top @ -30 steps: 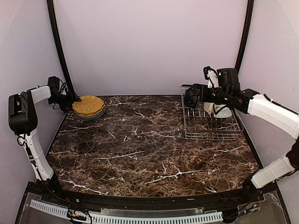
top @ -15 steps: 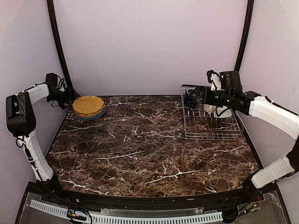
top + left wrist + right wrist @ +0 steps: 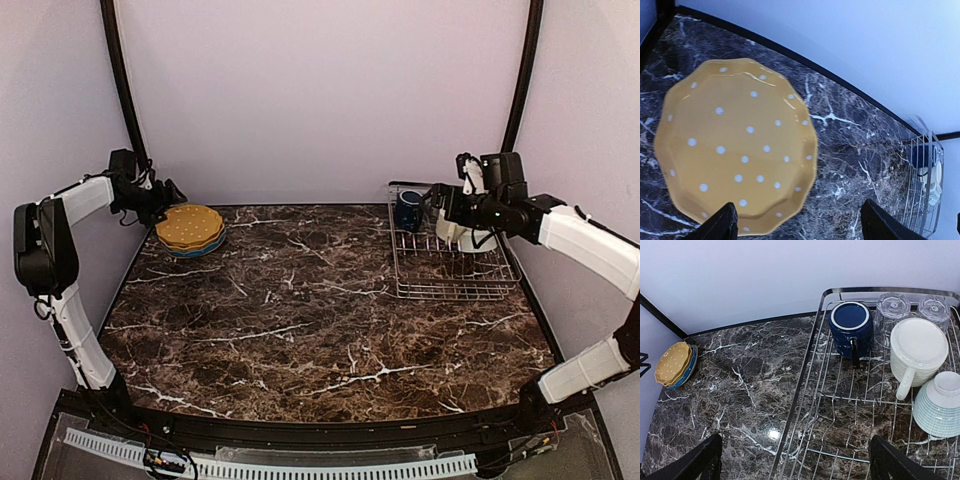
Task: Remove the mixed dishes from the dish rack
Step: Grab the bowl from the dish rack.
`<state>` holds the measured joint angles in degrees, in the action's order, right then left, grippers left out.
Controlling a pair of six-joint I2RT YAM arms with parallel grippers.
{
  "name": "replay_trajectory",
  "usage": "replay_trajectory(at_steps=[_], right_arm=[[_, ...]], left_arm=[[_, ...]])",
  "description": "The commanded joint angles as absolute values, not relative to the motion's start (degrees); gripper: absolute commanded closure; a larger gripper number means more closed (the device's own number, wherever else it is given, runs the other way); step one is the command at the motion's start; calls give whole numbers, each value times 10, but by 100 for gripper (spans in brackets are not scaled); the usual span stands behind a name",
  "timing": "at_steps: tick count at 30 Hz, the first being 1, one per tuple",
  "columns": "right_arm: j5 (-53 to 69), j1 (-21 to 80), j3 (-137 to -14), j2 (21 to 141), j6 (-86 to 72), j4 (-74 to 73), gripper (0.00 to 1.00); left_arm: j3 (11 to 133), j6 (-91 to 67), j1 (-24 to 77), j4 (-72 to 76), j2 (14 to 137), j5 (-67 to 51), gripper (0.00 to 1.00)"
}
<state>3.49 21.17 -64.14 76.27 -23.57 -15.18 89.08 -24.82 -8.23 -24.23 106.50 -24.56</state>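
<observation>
The silver wire dish rack point(image 3: 455, 290) stands at the back right. Inside it, upside down, are a dark navy mug point(image 3: 851, 327), a cream mug point(image 3: 917, 352), a pale greenish bowl point(image 3: 940, 405) and two clear glass tumblers point(image 3: 892, 307). My right gripper point(image 3: 797, 460) hangs open and empty above the rack's point(image 3: 805, 390) left rim. At the back left lies a stack of yellow dotted plates point(image 3: 189, 228) on a blue plate point(image 3: 688, 371). Open and holding nothing, my left gripper point(image 3: 800, 225) hovers over the edge of the top yellow plate point(image 3: 735, 145).
Dark marble tabletop point(image 3: 300, 310) spreads between the plate stack and the rack. A black frame post point(image 3: 125, 100) rises just behind the left arm, and another point(image 3: 522, 80) stands behind the rack. The back wall is close to both.
My left gripper has risen a little over the edge of the plate stack. My right gripper has drawn back to the right, uncovering the navy mug.
</observation>
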Motion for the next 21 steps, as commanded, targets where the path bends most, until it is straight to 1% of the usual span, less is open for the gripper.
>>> replay_trajectory(at_steps=[1,5,8,15,18,21], right_arm=[[45,186,-664,783,-253,-196,1],[32,161,-680,808,-248,-231,1],[37,124,-701,838,-246,-269,1],[7,69,-756,891,-203,-334,1],[55,35,-760,900,-230,-334,1],[105,12,-742,903,-287,-305,1]], left_arm=[[876,-243,-34,-222,1007,-253,16],[874,-242,16,-217,1002,-259,15],[875,-232,57,-218,998,-252,15],[875,-225,109,-217,1003,-250,15],[876,-223,126,-220,1008,-250,15],[877,-221,136,-222,1013,-249,15]])
